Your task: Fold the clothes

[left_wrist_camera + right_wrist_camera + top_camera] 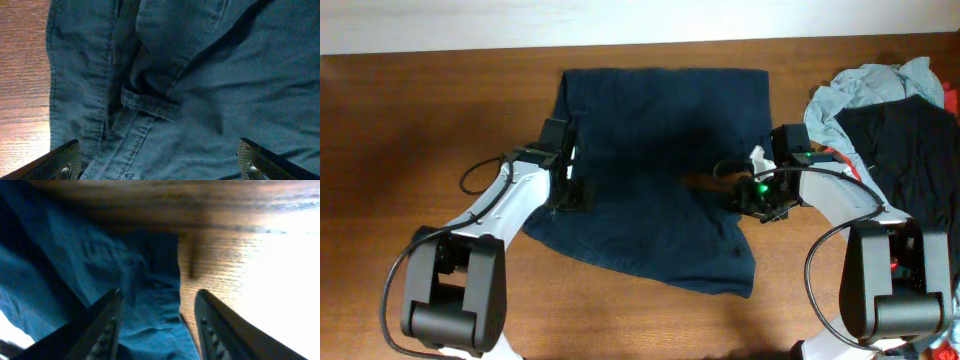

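Note:
The dark navy shorts lie spread flat on the wooden table, waistband toward the left. My left gripper is at the shorts' left edge; in the left wrist view its fingers are wide open over the seamed blue fabric. My right gripper is at the shorts' right edge; in the right wrist view its fingers are open and straddle the hem beside bare wood.
A pile of other clothes lies at the far right: a light grey shirt, a black garment and a bit of red. The table's far edge runs along the top.

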Robot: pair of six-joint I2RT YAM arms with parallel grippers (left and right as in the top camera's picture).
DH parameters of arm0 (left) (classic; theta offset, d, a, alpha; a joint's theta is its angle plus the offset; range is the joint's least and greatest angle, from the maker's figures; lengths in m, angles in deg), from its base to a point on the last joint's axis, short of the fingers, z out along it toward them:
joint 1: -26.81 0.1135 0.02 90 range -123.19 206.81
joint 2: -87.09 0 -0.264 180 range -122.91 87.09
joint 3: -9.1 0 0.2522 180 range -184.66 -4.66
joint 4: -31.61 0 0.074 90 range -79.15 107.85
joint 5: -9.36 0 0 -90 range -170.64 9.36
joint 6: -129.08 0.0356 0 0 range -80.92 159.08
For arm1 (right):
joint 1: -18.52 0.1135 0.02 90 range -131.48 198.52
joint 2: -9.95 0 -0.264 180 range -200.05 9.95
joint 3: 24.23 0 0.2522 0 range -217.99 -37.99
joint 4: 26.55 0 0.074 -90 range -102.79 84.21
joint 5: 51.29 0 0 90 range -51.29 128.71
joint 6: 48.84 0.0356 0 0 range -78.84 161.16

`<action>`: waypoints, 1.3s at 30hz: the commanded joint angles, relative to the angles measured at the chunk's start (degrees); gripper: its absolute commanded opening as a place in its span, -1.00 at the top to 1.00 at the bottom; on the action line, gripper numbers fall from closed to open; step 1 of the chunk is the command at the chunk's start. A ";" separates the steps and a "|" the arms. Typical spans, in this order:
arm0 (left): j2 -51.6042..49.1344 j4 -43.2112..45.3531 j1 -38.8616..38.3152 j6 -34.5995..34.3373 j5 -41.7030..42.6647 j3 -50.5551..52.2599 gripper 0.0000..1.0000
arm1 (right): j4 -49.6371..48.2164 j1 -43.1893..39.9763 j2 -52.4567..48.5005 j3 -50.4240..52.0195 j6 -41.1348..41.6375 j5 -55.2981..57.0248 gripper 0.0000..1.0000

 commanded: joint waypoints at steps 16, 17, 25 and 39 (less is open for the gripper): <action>-0.63 1.16 0.31 -0.68 0.61 0.37 -0.97 | -2.51 2.10 -0.24 1.49 2.95 0.26 0.84; -0.66 1.16 0.31 -0.68 0.61 0.39 -0.97 | -2.49 1.81 0.07 1.29 3.10 1.09 0.91; -0.63 1.18 0.31 -0.48 0.61 0.39 -0.97 | 4.22 -0.02 7.48 -5.20 3.10 16.04 0.92; -0.63 1.20 0.31 -0.48 0.59 0.39 -0.97 | 8.22 -0.22 11.32 -10.75 3.08 31.47 0.85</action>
